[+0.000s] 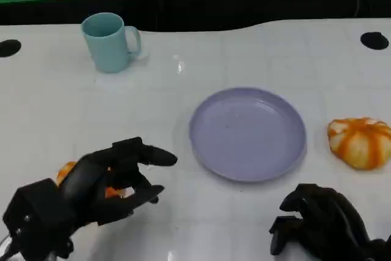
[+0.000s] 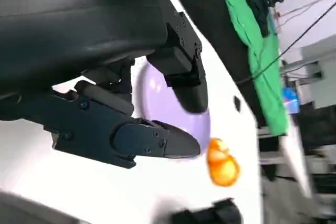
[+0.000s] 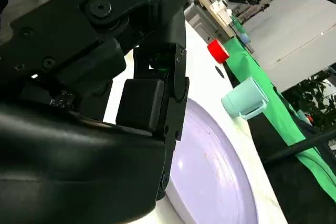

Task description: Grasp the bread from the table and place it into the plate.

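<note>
Bread [image 1: 361, 142] waits on tabletop [image 1: 183, 108], ungrasped.
Our right hand [image 1: 317, 221], curled empty, must reach it beside the plate [image 1: 247, 132].

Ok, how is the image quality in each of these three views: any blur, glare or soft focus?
Head view: evenly lit and fairly sharp, with a small glare spot on the table near the mug. Left wrist view: the bread and the background are smeared, while the left hand is crisper. Right wrist view: the right hand close up is sharp, the plate is about as clear.
</note>
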Controlling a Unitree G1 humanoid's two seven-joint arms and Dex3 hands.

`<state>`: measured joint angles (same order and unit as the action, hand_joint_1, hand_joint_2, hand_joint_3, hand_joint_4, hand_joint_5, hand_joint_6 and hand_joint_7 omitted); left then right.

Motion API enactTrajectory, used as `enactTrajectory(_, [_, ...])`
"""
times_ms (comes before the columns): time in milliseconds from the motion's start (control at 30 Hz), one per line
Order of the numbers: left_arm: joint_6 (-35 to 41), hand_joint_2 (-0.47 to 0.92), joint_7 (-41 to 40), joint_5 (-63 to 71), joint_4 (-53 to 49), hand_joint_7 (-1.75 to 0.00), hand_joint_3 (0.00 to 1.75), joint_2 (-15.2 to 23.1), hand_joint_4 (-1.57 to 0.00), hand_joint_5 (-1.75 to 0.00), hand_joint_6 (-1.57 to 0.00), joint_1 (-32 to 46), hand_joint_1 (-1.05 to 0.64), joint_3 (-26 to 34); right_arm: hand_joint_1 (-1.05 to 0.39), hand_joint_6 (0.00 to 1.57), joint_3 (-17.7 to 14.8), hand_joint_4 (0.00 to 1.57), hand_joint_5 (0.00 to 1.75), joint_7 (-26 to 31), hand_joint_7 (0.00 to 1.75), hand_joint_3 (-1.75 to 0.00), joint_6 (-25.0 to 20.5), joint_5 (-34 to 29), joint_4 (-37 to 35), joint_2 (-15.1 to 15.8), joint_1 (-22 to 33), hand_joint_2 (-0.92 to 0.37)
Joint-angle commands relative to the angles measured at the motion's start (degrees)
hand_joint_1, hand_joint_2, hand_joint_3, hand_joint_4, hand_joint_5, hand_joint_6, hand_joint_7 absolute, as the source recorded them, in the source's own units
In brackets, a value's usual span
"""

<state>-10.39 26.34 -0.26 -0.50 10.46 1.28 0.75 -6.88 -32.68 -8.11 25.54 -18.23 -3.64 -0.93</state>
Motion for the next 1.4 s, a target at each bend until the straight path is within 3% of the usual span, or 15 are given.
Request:
enactTrajectory(33, [1.6,0.92,-3.5,7.2,5.8,-0.08,0.08,4.9,-0.43,-0.89,-0.53,0.5,-0.52,-0.3,-1.02,1.57,0.0,1.53,0.81,0.0,0.38,0.0,0.7,0.0,-0.1,0.3,-0.2,-0.73])
enactTrajectory(133, [3.1,0.92,-4.8,12.1,8.7,-0.05,0.07,7.6,-0.39,-0.86,-0.5,0.5,-0.56,-0.8,-1.02,1.57,0.0,1.53,0.81,0.2,0.38,0.0,0.7,-0.1,-0.3,0.2,-0.4,-0.73])
enactTrajectory(167, [4.5,0.92,-4.8,16.7,10.9,-0.04,0.07,10.1,-0.38,-0.85,-0.49,0.3,-0.58,-1.3,-1.02,1.57,0.0,1.53,0.81,0.3,0.38,0.0,0.8,-0.1,-0.4,0.1,-0.4,-0.73])
enactTrajectory(267, [8.9,0.92,-3.7,27.5,16.4,-0.01,0.13,15.1,-0.44,-0.42,-0.38,0.0,-0.68,-2.8,-1.01,1.57,-0.1,1.53,0.81,0.6,0.38,0.0,0.3,0.0,-0.4,-0.1,-0.6,-0.72])
enactTrajectory(467, [16.0,0.92,-1.1,44.2,22.5,0.0,0.07,19.8,-0.41,-0.18,-0.32,-1.2,-0.69,-7.3,-1.01,1.57,-0.1,1.53,0.8,0.6,0.38,0.0,0.6,-0.2,-0.6,0.0,-0.8,-0.72])
enactTrajectory(867, [22.8,0.9,4.0,61.6,18.0,0.0,0.0,20.0,-0.41,-0.06,-0.31,-5.7,-0.69,-14.7,-1.02,1.57,-0.2,1.53,0.8,0.8,0.38,0.0,0.9,-0.5,-1.5,-0.3,-1.4,-0.72])
enactTrajectory(1400, [22.9,0.9,-4.1,62.5,-11.5,-0.01,0.0,16.1,-0.47,-0.05,-0.3,-16.5,-0.71,-23.2,-1.02,1.57,-0.1,1.54,0.79,0.3,0.38,0.0,1.1,-0.4,-1.1,-0.1,-1.0,-0.72])
